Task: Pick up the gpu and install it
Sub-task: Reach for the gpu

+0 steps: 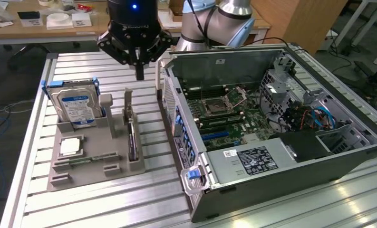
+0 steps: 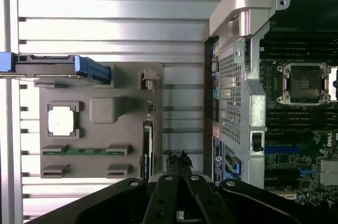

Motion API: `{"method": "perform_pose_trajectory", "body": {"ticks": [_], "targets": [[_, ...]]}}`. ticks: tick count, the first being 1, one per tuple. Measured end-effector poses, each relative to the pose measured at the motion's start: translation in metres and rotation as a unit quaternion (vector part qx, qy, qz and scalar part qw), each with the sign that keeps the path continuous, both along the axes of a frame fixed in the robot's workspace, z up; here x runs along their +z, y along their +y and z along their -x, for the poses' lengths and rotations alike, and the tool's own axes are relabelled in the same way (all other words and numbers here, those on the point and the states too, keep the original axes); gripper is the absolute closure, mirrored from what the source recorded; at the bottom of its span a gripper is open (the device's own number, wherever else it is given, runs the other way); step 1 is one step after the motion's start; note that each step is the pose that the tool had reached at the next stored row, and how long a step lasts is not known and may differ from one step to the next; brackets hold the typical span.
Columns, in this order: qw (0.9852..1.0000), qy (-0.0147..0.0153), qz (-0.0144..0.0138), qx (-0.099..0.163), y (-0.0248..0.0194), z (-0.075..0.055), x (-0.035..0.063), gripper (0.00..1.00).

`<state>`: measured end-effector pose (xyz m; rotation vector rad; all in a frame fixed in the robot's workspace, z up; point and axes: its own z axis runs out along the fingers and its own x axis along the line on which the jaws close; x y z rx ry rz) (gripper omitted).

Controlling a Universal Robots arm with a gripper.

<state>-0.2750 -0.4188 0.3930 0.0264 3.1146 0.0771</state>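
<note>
Here, in the exterior view, the gripper [image 1: 139,74] hangs over the slatted metal table [image 1: 112,204], its two fingers clenched together into a single point with nothing between them. It sits above the gap between the grey holder [image 1: 88,175] and the open computer case [image 1: 290,175], touching neither. The gpu [image 1: 132,142] stands on its long edge in a slot along the side of the holder nearest the case, with its silver bracket upright at the end closer to the gripper; the fingers are clear of it. On the same holder a hard drive [image 1: 78,107] with a blue-and-white label stands upright, a processor [image 1: 70,147] lies flat, and a green memory stick [image 1: 87,160] rests in its groove. The case lies on its side with the motherboard [image 1: 223,111] exposed. In the wrist view the closed fingertips [image 2: 175,156] hover just beside the gpu, which shows edge-on as a thin dark strip in its slot, between the holder's other parts and the perforated rear wall of the case; the processor socket [image 2: 303,83] shows on the board inside
</note>
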Motion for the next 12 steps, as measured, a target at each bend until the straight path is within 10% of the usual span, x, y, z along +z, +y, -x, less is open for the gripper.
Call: {"method": "perform_pose_trajectory", "body": {"ticks": [12], "targets": [[1.0, 0.0, -0.0004, 0.001, -0.0125, 0.037, -0.0001, 0.89]]}}
